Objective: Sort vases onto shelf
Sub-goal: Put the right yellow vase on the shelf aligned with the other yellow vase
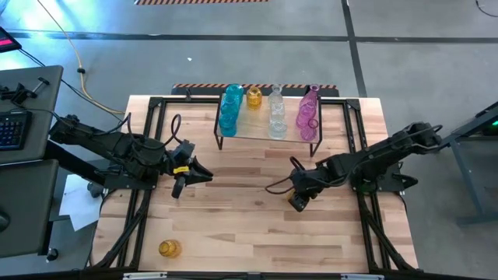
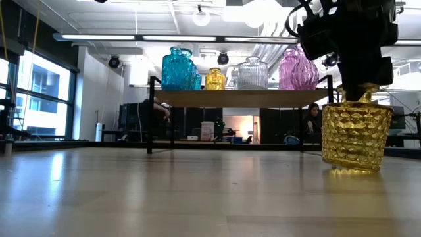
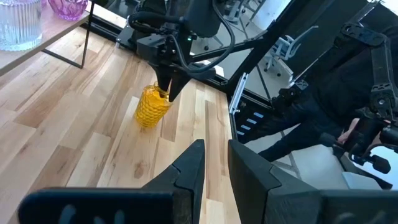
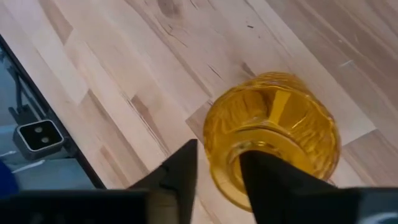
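A yellow-amber knobbly glass vase point(image 1: 299, 204) point(image 2: 356, 135) point(image 3: 152, 107) stands on its base on the wooden table, right of centre. My right gripper point(image 1: 298, 197) point(image 4: 217, 163) comes down on its mouth and is still closing on it. My left gripper point(image 1: 189, 176) point(image 3: 215, 158) hovers over the table's left half with a narrow gap between its fingers, touching nothing. The shelf point(image 1: 257, 126) point(image 2: 243, 97) at the far edge carries teal point(image 1: 230, 107), yellow point(image 1: 254, 97), clear point(image 1: 276, 115) and pink point(image 1: 308, 113) vases. Another yellow vase point(image 1: 169, 248) rests near the near left corner. My right gripper does not yet hold the yellow-amber vase by the rim of its mouth point(image 4: 219, 144). One finger point(image 4: 267, 180) is inside the opening and the other point(image 4: 180, 177) is outside, with the glass wall between them, not yet pinched. The fingers come from above, pointing down. The vase is upright with its base point(image 2: 352, 168) on the table.
Black metal frame rails point(image 1: 144, 155) run along the table's left and right sides. Bare wood lies between the two grippers and in front of the shelf. A desk with a keyboard point(image 1: 9, 128) stands off the table's left side.
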